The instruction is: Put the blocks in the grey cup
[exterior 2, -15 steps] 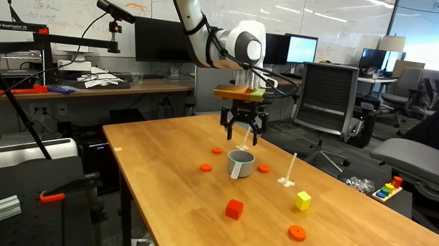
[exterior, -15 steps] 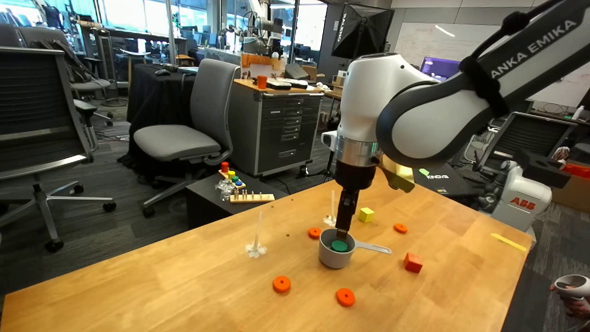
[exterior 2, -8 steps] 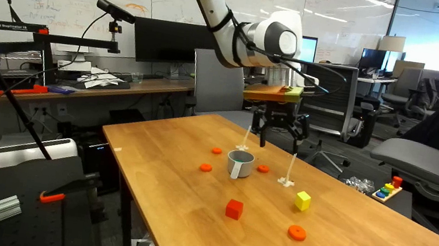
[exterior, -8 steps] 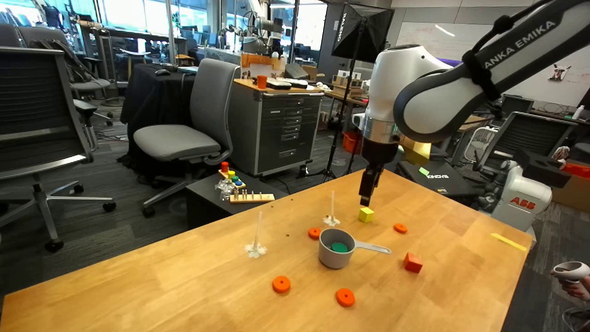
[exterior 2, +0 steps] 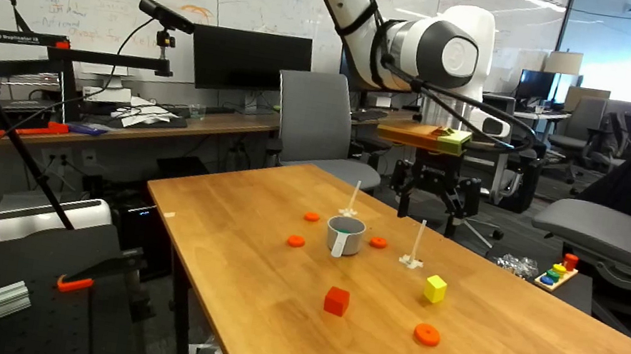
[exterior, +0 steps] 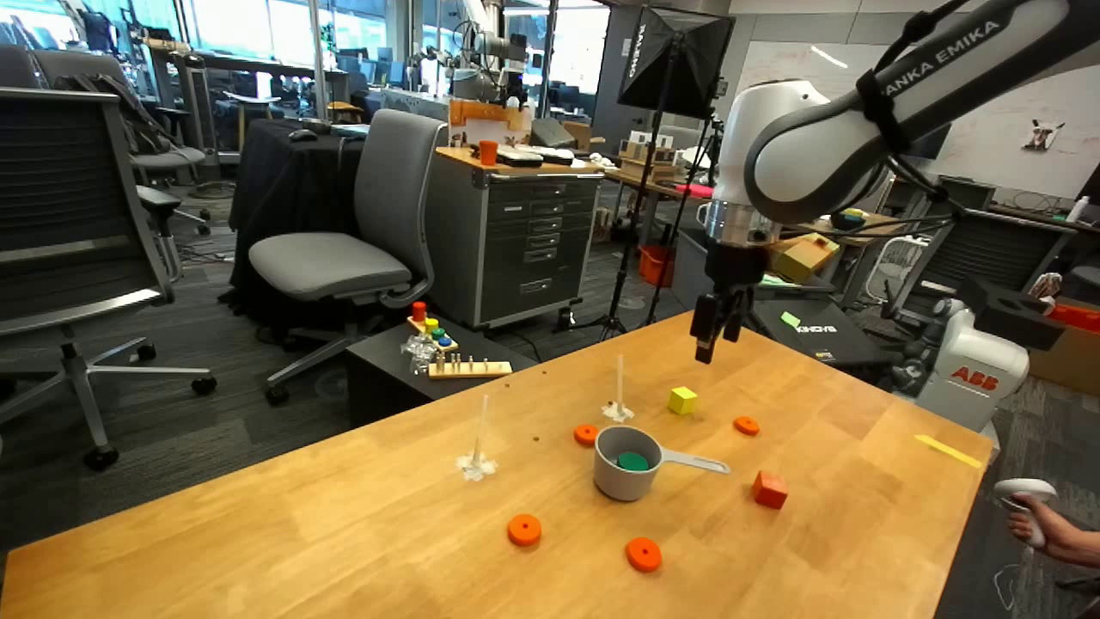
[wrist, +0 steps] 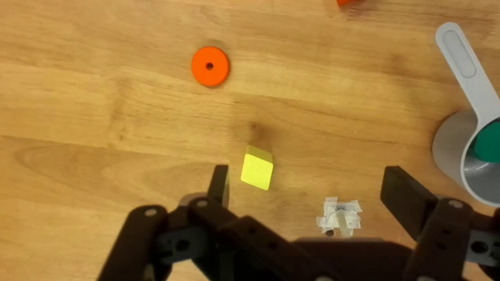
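Observation:
The grey cup [exterior: 614, 481] stands upright on the table, also in an exterior view [exterior 2: 352, 245] and at the right edge of the wrist view [wrist: 449, 146]. A round green piece [exterior: 633, 462] lies inside it [wrist: 489, 143]. A yellow block [exterior: 682, 401] sits on the table [exterior 2: 435, 289], left of centre in the wrist view [wrist: 257, 171]. A red block [exterior: 770, 490] sits beyond the cup's handle [exterior 2: 337, 301]. Several orange discs [exterior: 644, 554] [exterior 2: 426, 334] [wrist: 210, 66] lie around. My gripper [exterior: 718, 342] [exterior 2: 426, 221] [wrist: 306, 175] is open and empty, raised above the table; the wrist view shows the yellow block near its left finger.
Two thin upright sticks are taped to the table [exterior: 620, 387] [exterior: 481, 443] [exterior 2: 417, 244] [exterior 2: 353, 196]; one tape base [wrist: 339, 218] shows between the fingers. A low black table [exterior: 387, 370] with toys stands beside the far edge. A person's hand [exterior: 1061, 535] holds a controller at right.
My gripper has moved from just over the cup upward and away, to the right in both exterior views. The cup, the green piece in it and the blocks have not moved.

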Action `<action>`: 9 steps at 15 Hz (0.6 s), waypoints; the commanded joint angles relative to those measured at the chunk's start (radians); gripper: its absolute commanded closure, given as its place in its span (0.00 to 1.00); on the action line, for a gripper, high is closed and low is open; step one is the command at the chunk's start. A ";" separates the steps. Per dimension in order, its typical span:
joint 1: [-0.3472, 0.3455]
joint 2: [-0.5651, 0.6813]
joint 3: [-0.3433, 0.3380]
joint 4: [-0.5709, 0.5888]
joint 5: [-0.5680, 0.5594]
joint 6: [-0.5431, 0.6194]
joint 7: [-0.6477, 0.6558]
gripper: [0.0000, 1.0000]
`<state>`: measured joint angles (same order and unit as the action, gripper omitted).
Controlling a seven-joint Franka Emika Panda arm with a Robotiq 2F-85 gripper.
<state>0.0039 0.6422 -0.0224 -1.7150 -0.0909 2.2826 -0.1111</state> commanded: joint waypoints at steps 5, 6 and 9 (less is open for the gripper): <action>-0.018 0.046 -0.018 0.097 0.054 -0.014 0.145 0.00; -0.018 0.046 -0.018 0.094 0.054 -0.014 0.144 0.00; -0.021 -0.009 0.004 0.028 0.055 -0.015 0.095 0.00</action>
<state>-0.0118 0.6892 -0.0402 -1.6292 -0.0359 2.2714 0.0328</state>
